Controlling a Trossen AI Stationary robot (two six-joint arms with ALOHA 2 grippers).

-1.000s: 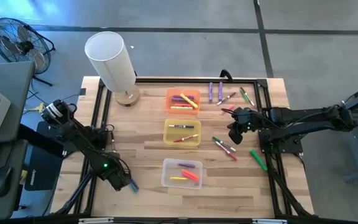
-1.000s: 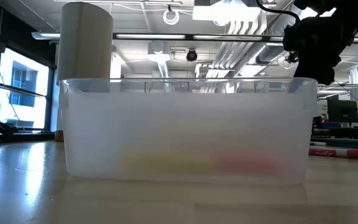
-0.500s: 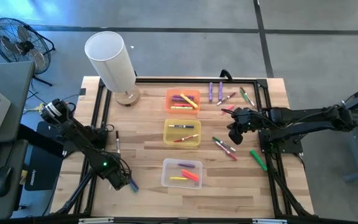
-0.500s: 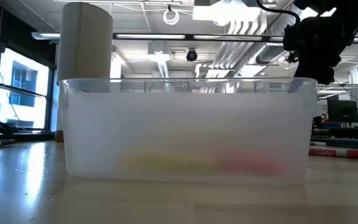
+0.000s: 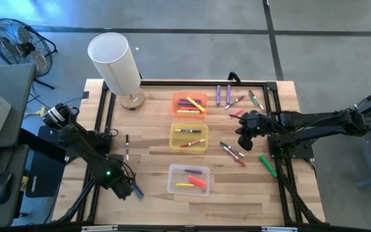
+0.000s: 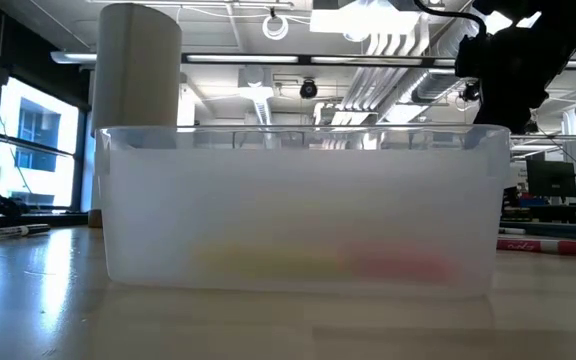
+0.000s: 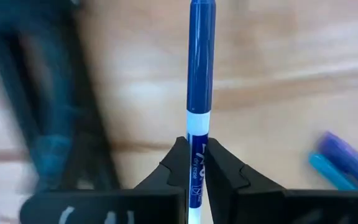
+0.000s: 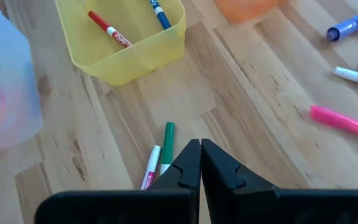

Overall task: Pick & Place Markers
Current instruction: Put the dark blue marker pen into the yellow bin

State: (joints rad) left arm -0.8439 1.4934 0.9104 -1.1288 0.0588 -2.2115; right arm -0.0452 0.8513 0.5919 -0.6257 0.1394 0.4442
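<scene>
My left gripper (image 5: 129, 189) is near the table's near left corner, shut on a blue-capped, white-bodied marker (image 7: 201, 62). My right gripper (image 5: 243, 140) is shut and empty, hovering right of the yellow bin (image 5: 189, 137); below it lie a green marker (image 8: 167, 146) and a white one (image 8: 150, 167). More markers lie flat at the far right (image 5: 228, 94), and a green one (image 5: 267, 165) at the near right. A dark-and-white marker (image 5: 127, 147) lies on the wood at the left. The orange bin (image 5: 189, 104), the yellow bin and the clear bin (image 5: 189, 179) hold markers. My left gripper pinches the marker's white barrel (image 7: 197, 127) between its two fingers, just behind the blue part. The marker lies along the fingers and sticks out past their tips, blue end forward. I cannot tell whether it is clear of the table.
A white cylinder lamp (image 5: 114, 61) stands at the far left. A black frame (image 5: 102, 116) runs along the table's edges. A purple and a blue marker (image 7: 337, 163) lie near my left gripper. The clear bin (image 6: 298, 205) fills the low view.
The dark-and-white marker on the table's left side has come into sight from beside my left arm. It has moved along the wood toward the table's right edge, still lying flat. My left gripper has closed; my right has stayed shut.
</scene>
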